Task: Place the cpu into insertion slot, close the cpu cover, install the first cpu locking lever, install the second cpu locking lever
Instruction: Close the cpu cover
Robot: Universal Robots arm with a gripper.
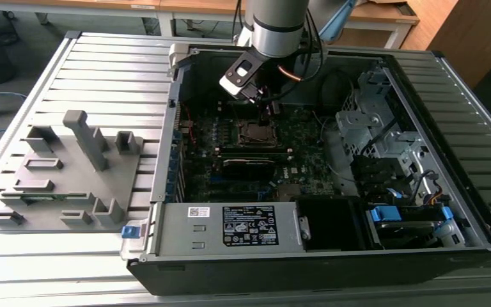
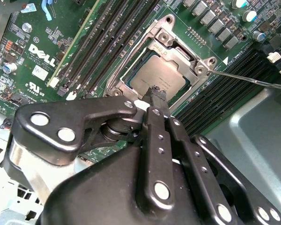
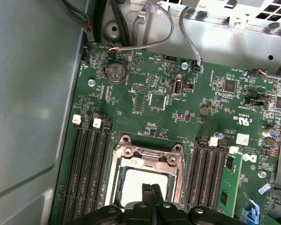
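So the end effector (image 2: 157, 93) has its fingers pressed together, tips right over the cpu (image 2: 154, 70). The cpu sits in the insertion slot (image 1: 254, 132), the cpu cover (image 3: 150, 153) lies flat around it, and memory slots (image 3: 91, 178) flank that slot.

The exterior view looks steeply down from farther off at the whole open computer case (image 1: 314, 276). Both wrist views look down from close by (facing opposite ways) on the insertion slot (image 2: 165, 35) (image 3: 152, 153).
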